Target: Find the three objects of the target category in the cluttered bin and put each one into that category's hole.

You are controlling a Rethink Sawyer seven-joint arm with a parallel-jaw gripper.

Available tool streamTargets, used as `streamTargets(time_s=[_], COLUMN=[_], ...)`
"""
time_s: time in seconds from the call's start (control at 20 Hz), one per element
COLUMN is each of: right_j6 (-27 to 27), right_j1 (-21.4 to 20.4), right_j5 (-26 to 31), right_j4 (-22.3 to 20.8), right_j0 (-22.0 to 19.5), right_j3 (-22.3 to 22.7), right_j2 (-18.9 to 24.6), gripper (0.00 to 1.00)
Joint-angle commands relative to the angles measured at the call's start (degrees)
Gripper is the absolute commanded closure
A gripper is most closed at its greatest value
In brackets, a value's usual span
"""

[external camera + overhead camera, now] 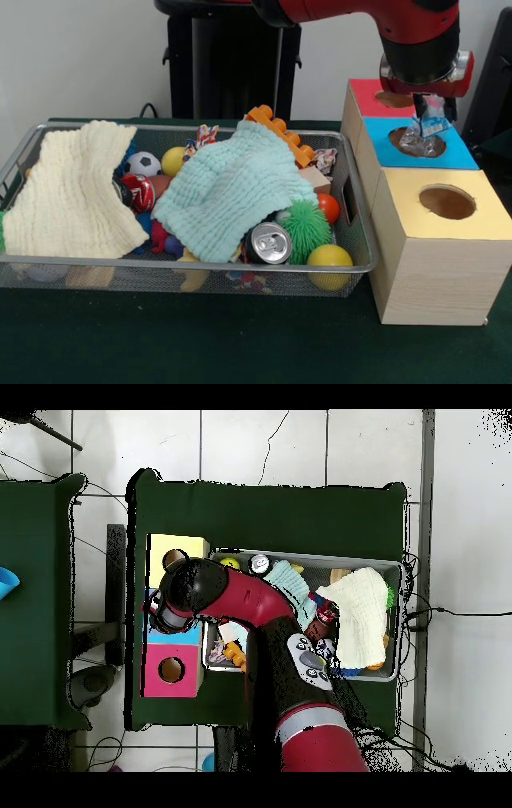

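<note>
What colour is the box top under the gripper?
Blue box top, below the gripper; the front view shows it best.

Crinkled clear plastic wrapper (pixel 422 136) with blue label, hanging upright into blue box's hole (pixel 417 142), wire bin (pixel 352 240) heaped with balls, can (pixel 267 242), two cloths, beside row of red, blue, yellow boxes

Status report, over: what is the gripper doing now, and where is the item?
Gripper over blue hole, shut on clear plastic packet. Packet hangs at the hole mouth, not released. Nothing in the way; wire bin stays cluttered under two cloths.
</note>
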Motion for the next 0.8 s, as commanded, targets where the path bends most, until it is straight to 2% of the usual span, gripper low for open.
streamTargets(time_s=[0.05,0.3,0.35,0.55,0.6,0.8], right_j6=[5.04,6.07,6.58,6.81,4.25,4.52], right_j1=[2.50,2.27,2.14,2.19,2.84,2.65], right_j5=[-1.88,-1.18,-1.67,-1.29,-0.45,-0.07], right_j4=[0.49,0.62,0.61,0.91,1.30,1.17], right_j0=[-0.02,0.24,0.45,0.44,-0.65,-0.62], right_j3=[0.88,0.69,0.76,0.92,0.95,0.95], right_j2=[2.46,1.98,1.65,1.75,3.54,3.24], gripper=[1.00,1.00,0.00,0.00,0.00,0.00])
